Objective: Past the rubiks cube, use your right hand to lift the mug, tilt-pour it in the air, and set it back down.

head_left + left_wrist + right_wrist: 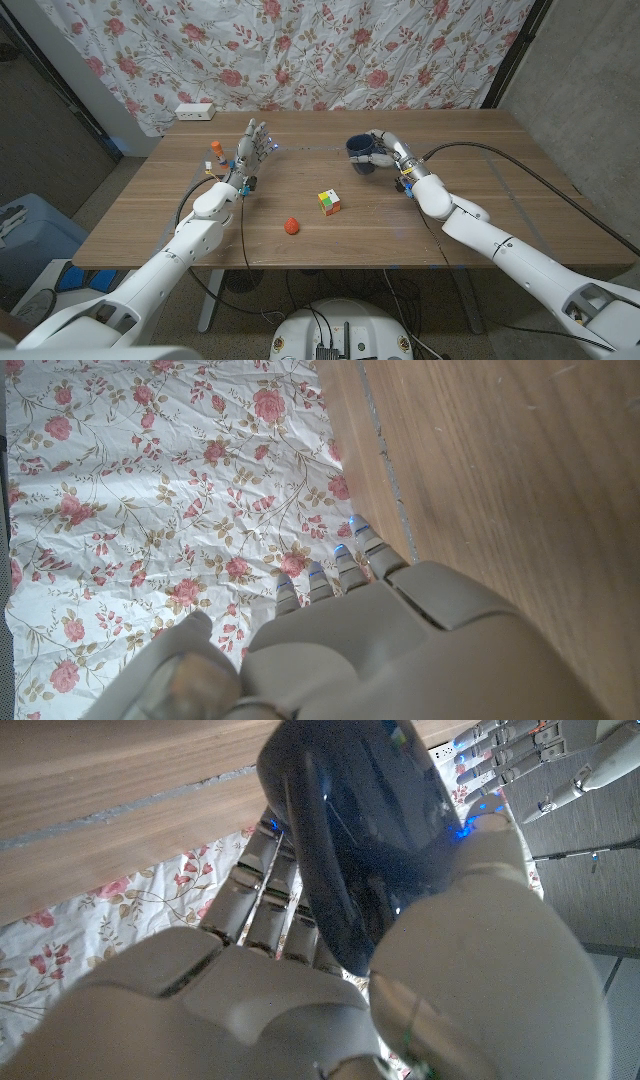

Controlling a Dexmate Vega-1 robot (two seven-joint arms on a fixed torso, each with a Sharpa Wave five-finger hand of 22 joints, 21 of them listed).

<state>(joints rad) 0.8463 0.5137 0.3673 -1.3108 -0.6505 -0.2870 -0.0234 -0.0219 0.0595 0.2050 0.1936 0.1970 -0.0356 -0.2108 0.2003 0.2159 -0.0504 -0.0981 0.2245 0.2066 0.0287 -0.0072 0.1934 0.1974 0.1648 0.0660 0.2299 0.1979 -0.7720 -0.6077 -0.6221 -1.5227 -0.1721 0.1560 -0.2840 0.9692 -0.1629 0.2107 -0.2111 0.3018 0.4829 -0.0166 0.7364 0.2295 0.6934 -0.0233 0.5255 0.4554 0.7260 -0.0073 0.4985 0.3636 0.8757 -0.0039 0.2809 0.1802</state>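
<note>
A dark blue mug is at the far right-middle of the table, tipped toward the robot's left, and my right hand grips it from its right side. In the right wrist view the mug sits between my thumb and fingers, close to the camera. Whether its base touches the table I cannot tell. The rubiks cube lies nearer the front, left of my right forearm. My left hand is held level at the left-middle with fingers spread and nothing in it; the same hand appears from behind in the left wrist view.
A small red object lies near the front middle. An orange-capped small thing stands beside my left hand. A white power strip sits at the far left edge. A flowered curtain hangs behind the table.
</note>
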